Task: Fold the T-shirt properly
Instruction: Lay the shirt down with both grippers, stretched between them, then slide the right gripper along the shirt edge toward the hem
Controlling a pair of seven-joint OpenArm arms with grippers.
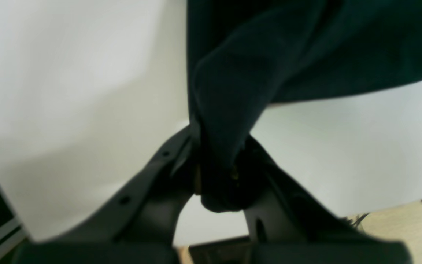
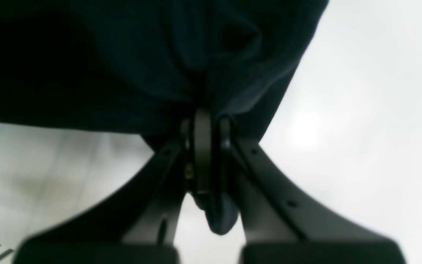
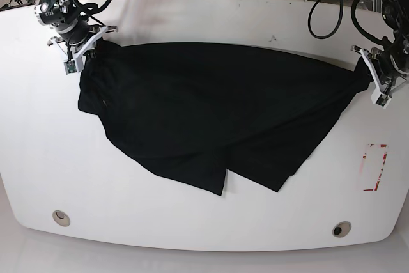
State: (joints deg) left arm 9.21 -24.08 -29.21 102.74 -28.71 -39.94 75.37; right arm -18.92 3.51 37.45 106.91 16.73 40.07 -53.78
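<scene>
The black T-shirt [image 3: 211,110] is stretched wide across the white table [image 3: 192,17], its lower part drooping in uneven folds toward the front. On the right side of the base view, my left gripper [image 3: 367,71] is shut on one end of the cloth. Its wrist view shows a bunch of the T-shirt [image 1: 233,91] pinched in the left gripper [image 1: 216,161]. At the back left, my right gripper [image 3: 89,46] is shut on the other end. In the right wrist view, the T-shirt [image 2: 141,62] fans out from the right gripper [image 2: 205,146], and a small tuft hangs below the jaws.
Cables [image 3: 319,4] loop at the table's back right edge. A red-outlined marking [image 3: 374,167] lies near the right edge. Two round holes [image 3: 61,217] sit in the front corners. The floor shows beyond the table's back edge.
</scene>
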